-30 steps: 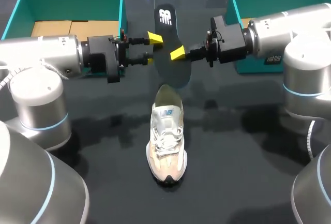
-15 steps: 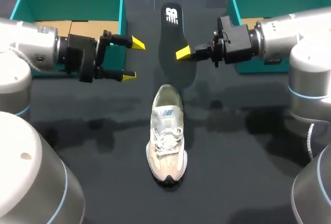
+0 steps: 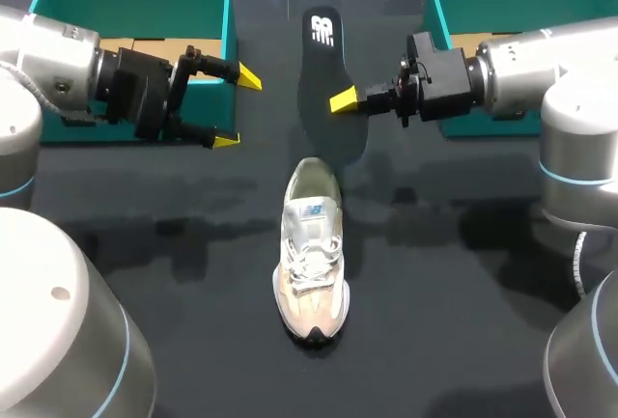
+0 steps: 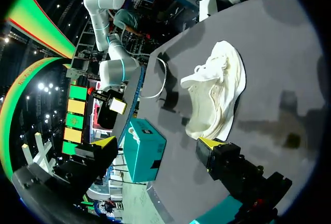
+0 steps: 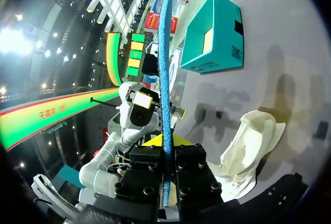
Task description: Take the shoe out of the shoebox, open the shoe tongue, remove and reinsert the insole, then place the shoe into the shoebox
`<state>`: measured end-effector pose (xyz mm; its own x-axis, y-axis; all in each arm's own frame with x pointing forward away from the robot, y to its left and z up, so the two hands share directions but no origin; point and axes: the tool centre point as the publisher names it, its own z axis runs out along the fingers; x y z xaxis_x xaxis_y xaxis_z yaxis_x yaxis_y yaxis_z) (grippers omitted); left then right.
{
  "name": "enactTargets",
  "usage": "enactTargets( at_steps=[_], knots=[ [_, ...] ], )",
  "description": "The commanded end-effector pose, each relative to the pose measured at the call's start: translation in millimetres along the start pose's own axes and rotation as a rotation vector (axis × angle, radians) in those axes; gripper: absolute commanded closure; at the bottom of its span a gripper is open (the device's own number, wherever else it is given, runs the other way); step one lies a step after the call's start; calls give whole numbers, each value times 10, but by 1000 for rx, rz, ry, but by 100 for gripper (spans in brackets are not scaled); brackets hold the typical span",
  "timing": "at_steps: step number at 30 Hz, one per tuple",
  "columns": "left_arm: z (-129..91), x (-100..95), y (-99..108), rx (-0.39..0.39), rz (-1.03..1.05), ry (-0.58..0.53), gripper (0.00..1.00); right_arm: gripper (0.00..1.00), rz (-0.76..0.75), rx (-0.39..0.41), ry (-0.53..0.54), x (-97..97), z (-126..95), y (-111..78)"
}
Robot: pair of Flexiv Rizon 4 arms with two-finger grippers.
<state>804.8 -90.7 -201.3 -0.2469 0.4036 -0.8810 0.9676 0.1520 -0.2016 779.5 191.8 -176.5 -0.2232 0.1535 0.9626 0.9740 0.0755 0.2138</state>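
A white and beige shoe lies on the dark table, toe toward me; it also shows in the wrist views. Above and behind its heel a black insole hangs in the air. My right gripper is shut on the insole's right edge. In the right wrist view the insole stands edge-on between the fingers of that gripper. My left gripper stands open and empty, left of the insole, in front of the left teal shoebox. The left wrist view shows the left gripper wide open.
A second teal shoebox stands at the back right behind my right arm; both boxes have cardboard inside. In the left wrist view a teal box stands far ahead between the open fingers. Bare dark table surrounds the shoe.
My left gripper let go of the insole, opened wide and drew back to the left. The right gripper kept the insole and shifted it slightly right.
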Motion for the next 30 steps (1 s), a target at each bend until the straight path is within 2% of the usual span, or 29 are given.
enactTargets(
  at_steps=[1, 6, 7, 8, 11, 13, 15, 30],
  knots=[
    [-43, -6, 32, -59, -161, 136, 0, 100, -17, -32, 1, -41, -10, 0],
    [-166, 104, 74, -97, -355, 226, 0, 100, -45, -68, -6, -45, -50, 12],
    [-205, 140, 71, -82, -388, 237, 0, 100, -53, -72, -13, -37, -49, 19],
    [-210, 154, 65, -105, -416, 269, 0, 100, -61, -71, -14, -28, -44, 25],
    [-227, 199, 48, -84, -509, 324, 0, 100, -77, -82, -33, -26, -26, 45],
    [-246, 232, 48, 8, -613, 342, 0, 100, -119, -108, -49, -35, -7, 58],
    [-247, 241, 32, -14, -616, 380, 0, 100, -147, -156, -65, -53, 11, 87],
    [-247, 241, 32, -14, -616, 380, 0, 100, -147, -156, -65, -53, 11, 87]
  ],
)
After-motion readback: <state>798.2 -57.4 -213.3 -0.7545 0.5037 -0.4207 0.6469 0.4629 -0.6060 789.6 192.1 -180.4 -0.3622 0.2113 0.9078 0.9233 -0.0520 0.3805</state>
